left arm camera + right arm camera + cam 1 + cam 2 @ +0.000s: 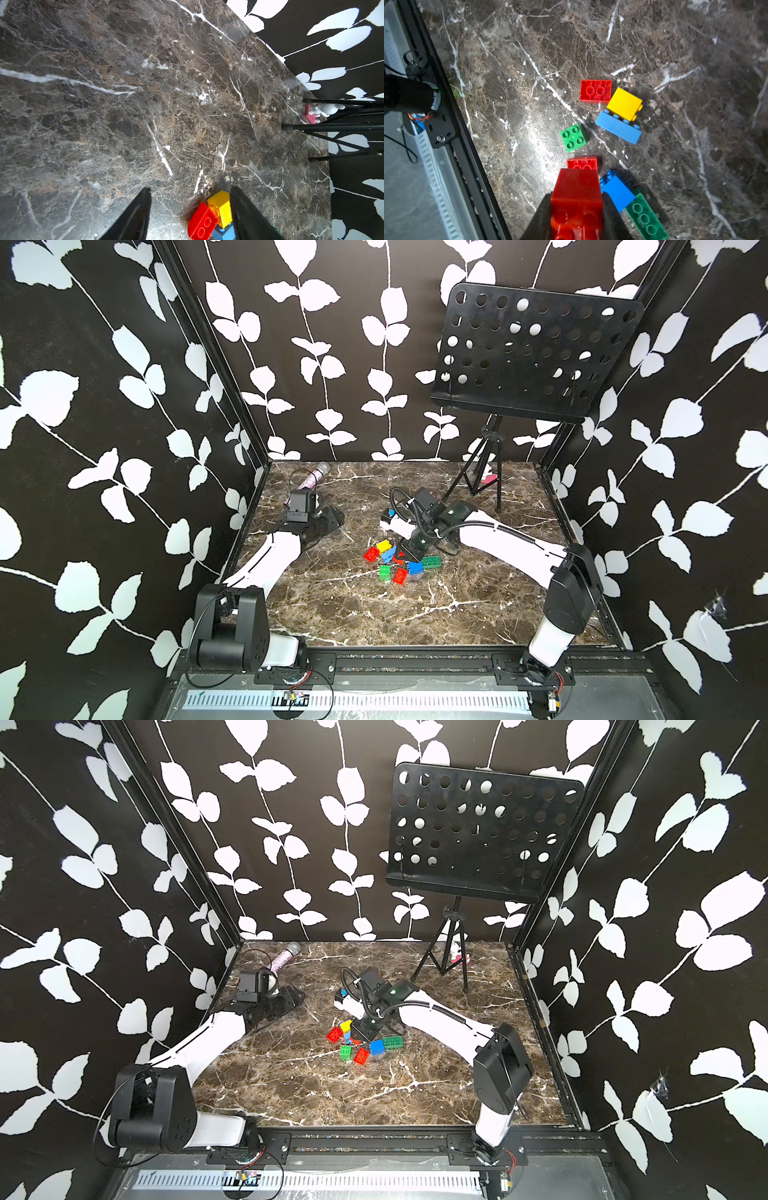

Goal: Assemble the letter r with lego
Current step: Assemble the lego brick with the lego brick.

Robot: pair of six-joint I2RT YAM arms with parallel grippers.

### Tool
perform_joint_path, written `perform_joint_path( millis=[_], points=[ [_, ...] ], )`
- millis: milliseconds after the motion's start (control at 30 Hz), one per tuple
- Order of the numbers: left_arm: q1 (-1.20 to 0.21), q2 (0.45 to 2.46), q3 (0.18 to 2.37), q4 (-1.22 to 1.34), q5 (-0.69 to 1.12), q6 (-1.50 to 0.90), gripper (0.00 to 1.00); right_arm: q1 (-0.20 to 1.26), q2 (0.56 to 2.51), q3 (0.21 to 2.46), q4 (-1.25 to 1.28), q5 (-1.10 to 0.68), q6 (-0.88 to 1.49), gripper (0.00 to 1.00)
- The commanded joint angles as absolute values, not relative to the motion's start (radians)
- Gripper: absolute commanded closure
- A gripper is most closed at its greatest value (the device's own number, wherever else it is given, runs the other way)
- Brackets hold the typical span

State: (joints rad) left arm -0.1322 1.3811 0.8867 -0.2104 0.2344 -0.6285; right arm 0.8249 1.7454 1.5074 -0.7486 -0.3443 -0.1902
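We find the bricks (385,572) clustered mid-desk (415,614), the music stand (536,352) behind them to the right, and the microphone (313,475) back left.

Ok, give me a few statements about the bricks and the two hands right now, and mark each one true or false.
1. The right hand grips an orange-red brick. True.
2. The left hand holds the yellow brick. False: the left hand is open and grips nothing, and the yellow brick lies on the table.
3. The long dark green brick lies right beside a blue brick. True.
4. The bricks already form the letter r. False: they lie loose in a cluster.
5. The microphone lies among the bricks. False: it lies near the far left corner, apart from them.
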Motion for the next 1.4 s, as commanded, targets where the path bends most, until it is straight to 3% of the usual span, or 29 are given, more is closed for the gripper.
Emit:
perform_joint_path(
  millis=[0,200,467,1367],
  points=[
    [-0.129,1.345,0.86,-0.212,0.227,-0.625,0.37,0.821,1.743,1.534,-0.8,-0.372,-0.478,0.71],
    [-0.129,1.322,0.847,-0.232,0.208,-0.621,0.38,0.824,1.857,1.682,-0.92,-0.418,-0.577,0.7],
    [-0.093,1.301,0.803,-0.189,0.246,-0.663,0.36,0.887,1.972,1.806,-0.971,-0.307,-0.584,0.7],
    [-0.012,1.292,0.743,-0.156,0.295,-0.695,0.36,0.946,2.057,1.746,-0.87,-0.267,-0.581,0.67]
  ],
)
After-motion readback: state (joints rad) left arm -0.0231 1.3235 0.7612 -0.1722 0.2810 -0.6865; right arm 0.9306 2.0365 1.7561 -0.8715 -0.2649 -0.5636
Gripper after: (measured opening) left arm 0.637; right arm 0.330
